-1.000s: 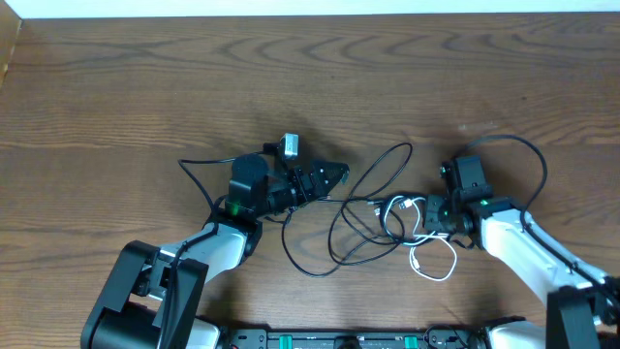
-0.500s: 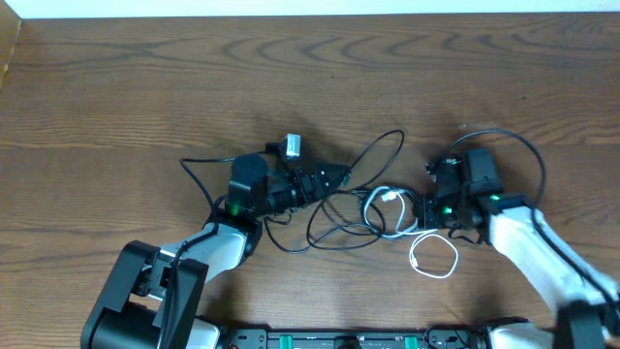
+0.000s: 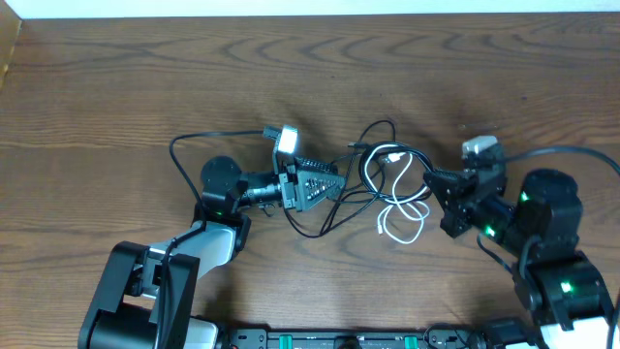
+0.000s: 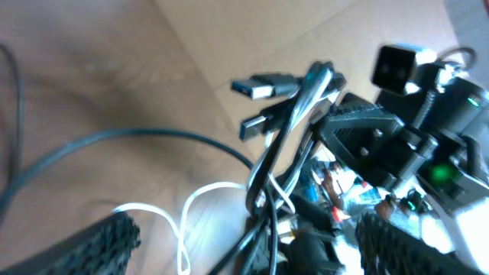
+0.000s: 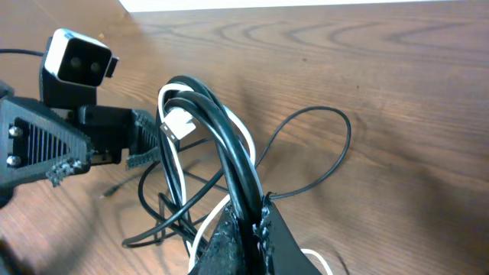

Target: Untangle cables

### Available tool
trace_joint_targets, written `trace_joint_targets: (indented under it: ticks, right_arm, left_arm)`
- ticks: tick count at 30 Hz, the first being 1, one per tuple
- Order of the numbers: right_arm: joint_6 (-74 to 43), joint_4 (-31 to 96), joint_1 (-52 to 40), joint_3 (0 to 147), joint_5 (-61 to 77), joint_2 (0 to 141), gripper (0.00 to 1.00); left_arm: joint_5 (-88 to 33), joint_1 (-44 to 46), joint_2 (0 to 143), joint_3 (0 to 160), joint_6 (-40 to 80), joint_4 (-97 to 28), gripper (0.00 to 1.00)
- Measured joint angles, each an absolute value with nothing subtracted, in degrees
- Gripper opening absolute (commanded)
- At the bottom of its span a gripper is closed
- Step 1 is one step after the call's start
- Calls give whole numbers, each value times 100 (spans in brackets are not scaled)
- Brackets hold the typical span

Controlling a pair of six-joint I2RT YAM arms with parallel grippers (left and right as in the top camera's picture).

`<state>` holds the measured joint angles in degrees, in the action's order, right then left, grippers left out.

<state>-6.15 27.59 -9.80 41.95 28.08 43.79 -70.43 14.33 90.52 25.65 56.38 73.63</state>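
Several cables (image 5: 229,153) sit pinched in right claw (image 5: 250,223), seemingly lifted.

a brown wooden table (image 3: 116,87) fills the overhead view, its dark grain running left to right in long wavy bands. along its far edge runs a thin white strip (image 3: 310,8); whether wall or floor cannot be told. at the far left corner a paler wooden edge (image 3: 6,53) shows. the light is soft and even, with a pale sheen on the wood in the left wrist view.
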Motion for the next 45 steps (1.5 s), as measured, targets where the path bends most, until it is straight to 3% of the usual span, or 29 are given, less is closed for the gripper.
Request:
trace_joint_targets:
  ticks: [7,24,39,45]
  right_arm:
    - [-904,2724,-980,4195,2823,4042,1]
    - [-2429,2047,-980,4237,2875,4027,1]
    - [-2593,1986,-978,4434,2908,4021,1]
    - [-2591,2051,-840,4508,2908,4023,1]
  left_arm:
    - [-7607,1424,9002,2565,6464,8383,92]
    - [-8099,1424,8949,2565,6757,8211,93]
    - [-5634,1656,8882,2547,5846,4154,93]
    - [-4554,1791,8064,2902,5196,1686,93]
